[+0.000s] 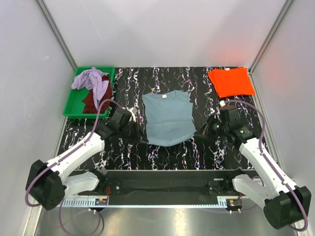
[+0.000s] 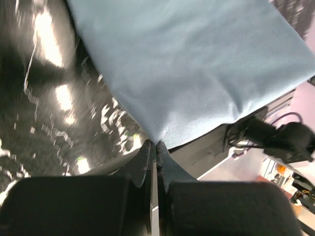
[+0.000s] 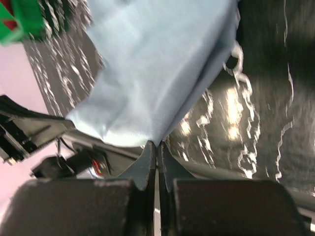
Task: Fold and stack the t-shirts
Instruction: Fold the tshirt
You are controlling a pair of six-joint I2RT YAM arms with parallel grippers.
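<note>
Tabletop (image 1: 197,152): black slab veined in white, carrying every shirt in play.
Blue shirt (image 1: 168,118): dusty blue-grey tee spread flat at mid-tabletop, collar to the far side, hem toward the near edge, sleeves not showing. Judged light, limp and quick to sag or crease. It should drape from whatever holds it, and a one-sided pull would skew the fold.
Tray (image 1: 78,116): green plastic, far left corner, holding two shirts not yet folded.
Orange shirt (image 1: 231,81): folded to a neat square at the far right corner, well apart from the blue one. Likely the base of the stack.
Lavender shirt (image 1: 92,80): crumpled at the tray's far end, spilling over the maroon one.
Maroon shirt (image 1: 91,101): bunched beneath it, mostly hidden.
Left jaws: clenched on the hem's left corner, cloth pinched to a point between the tips.
Right jaws: clenched on the hem's right corner, likewise.
Hem corners (image 2: 162,132): judged the right hold for a hem-to-collar fold. Thin cloth may slip from a shallow pinch, so both corners should rise level and together.
</note>
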